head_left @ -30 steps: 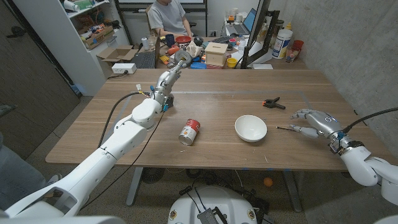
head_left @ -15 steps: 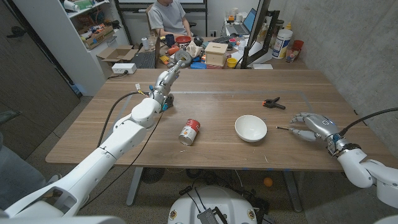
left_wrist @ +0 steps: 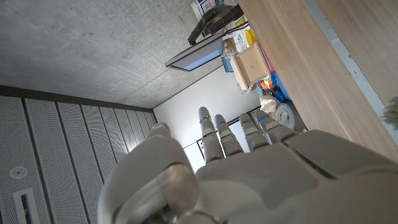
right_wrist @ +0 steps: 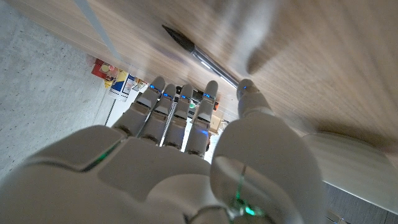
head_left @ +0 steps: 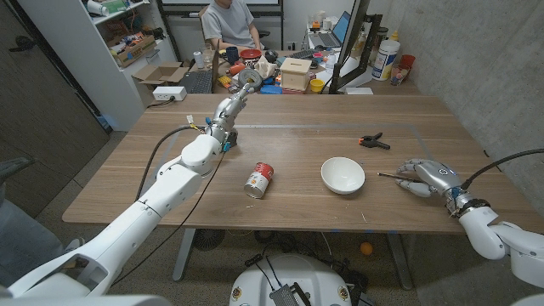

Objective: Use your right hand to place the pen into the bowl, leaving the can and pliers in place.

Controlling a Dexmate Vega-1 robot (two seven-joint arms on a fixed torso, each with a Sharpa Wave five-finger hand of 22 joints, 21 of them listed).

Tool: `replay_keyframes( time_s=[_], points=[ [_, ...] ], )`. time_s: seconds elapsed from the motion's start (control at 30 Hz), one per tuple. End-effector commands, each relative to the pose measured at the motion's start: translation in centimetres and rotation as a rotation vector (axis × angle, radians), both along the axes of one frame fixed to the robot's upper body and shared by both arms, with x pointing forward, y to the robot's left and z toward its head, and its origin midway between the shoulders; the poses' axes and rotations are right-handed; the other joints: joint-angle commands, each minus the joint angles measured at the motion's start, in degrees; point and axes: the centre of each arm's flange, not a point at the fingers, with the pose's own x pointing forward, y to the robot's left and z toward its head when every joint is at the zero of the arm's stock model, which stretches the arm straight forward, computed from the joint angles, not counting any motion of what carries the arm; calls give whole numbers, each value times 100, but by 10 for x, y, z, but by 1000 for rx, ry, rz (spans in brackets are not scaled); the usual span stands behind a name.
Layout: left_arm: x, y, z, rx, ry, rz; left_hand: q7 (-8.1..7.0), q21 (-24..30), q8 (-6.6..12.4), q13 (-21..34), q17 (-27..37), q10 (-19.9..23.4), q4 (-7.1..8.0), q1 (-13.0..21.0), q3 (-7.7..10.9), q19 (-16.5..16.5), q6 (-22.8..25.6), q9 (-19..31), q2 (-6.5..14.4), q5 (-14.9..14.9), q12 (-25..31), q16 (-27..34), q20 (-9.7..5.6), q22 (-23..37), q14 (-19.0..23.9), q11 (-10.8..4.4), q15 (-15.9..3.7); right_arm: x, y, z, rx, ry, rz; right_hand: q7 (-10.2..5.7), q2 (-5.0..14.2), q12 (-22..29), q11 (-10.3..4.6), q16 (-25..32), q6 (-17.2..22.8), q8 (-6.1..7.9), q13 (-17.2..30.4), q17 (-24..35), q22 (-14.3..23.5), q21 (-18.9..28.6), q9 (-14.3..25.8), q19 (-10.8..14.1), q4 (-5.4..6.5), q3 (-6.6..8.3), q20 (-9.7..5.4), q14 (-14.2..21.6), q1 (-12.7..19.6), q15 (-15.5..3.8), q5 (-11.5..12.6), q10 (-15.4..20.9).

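The pen (head_left: 389, 176) lies on the wooden table (head_left: 297, 204) right at the fingertips of the right hand (head_left: 427, 176); its fingers are spread and hold nothing, and in the right wrist view the pen (right_wrist: 202, 57) runs just past them. Beyond its tip sits the white bowl (head_left: 342, 175), then the red can (head_left: 259, 180) on its side. The pliers (head_left: 373, 141) lie beyond the fingers, toward the far edge. The left hand (head_left: 247, 81), fingers straight and apart, is raised near the far edge.

Wooden table (head_left: 297, 204) carries can (head_left: 259, 180), white bowl (head_left: 342, 175), pliers (head_left: 373, 141) — and seemingly a pen (head_left: 389, 176).
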Motion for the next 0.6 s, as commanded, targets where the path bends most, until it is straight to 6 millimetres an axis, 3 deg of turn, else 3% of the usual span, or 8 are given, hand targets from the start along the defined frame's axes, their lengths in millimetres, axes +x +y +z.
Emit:
replay_keyframes(
  time_s=[0.03, 0.2, 0.27, 0.47, 0.6],
  points=[
    [4, -8, 0, 1, 6, -17, 4, 33, 26, 19, 14, 49, -3, 49, 30, 63, 54, 28, 11, 17, 36, 23, -258, 21, 61, 1, -697, 8, -2, -13, 19, -12, -25, -61, 6, -23, -91, 22, 261, 67, 35, 17, 25, -10, 35, 28, 10, 88, -29, 86, 182, -240, -40, 72],
    [3, -6, 0, 0, 6, -9, 4, 33, 26, 19, 14, 49, -3, 49, 30, 63, 54, 28, 11, 17, 36, 23, -258, 21, 61, 1, -697, 10, -6, -14, 32, -11, -30, -112, 114, -19, -125, 45, 607, 226, 38, 22, 30, 27, 107, 124, -2, 237, -67, 197, 439, -323, -62, 182],
    [3, -5, 0, -2, 6, -6, 4, 33, 26, 19, 14, 49, -3, 49, 30, 63, 54, 28, 11, 17, 36, 23, -258, 21, 61, 1, -697, 10, -8, -14, 36, -10, -35, -186, 182, -35, -147, 50, 828, 352, 38, 23, 31, 37, 166, 160, -17, 333, -70, 255, 613, -361, -86, 209],
    [4, -4, -4, -12, 16, -4, 4, 33, 26, 19, 14, 49, -3, 49, 30, 63, 54, 28, 11, 17, 36, 23, -258, 21, 61, 1, -697, 12, -11, -11, 34, -7, -43, -132, 287, -56, -201, 59, 1172, 618, 38, 26, 34, 49, 318, 213, -23, 490, -81, 372, 900, -397, -169, 292],
    [4, -4, -6, -19, 17, -4, 4, 33, 26, 19, 14, 49, -3, 49, 30, 63, 54, 28, 11, 17, 36, 23, -258, 21, 61, 1, -697, 15, -10, -7, 28, -18, -43, -53, 341, -72, -233, 58, 1545, 929, 39, 35, 38, 49, 493, 225, -12, 606, -76, 449, 1111, -426, -283, 388]
  ],
)
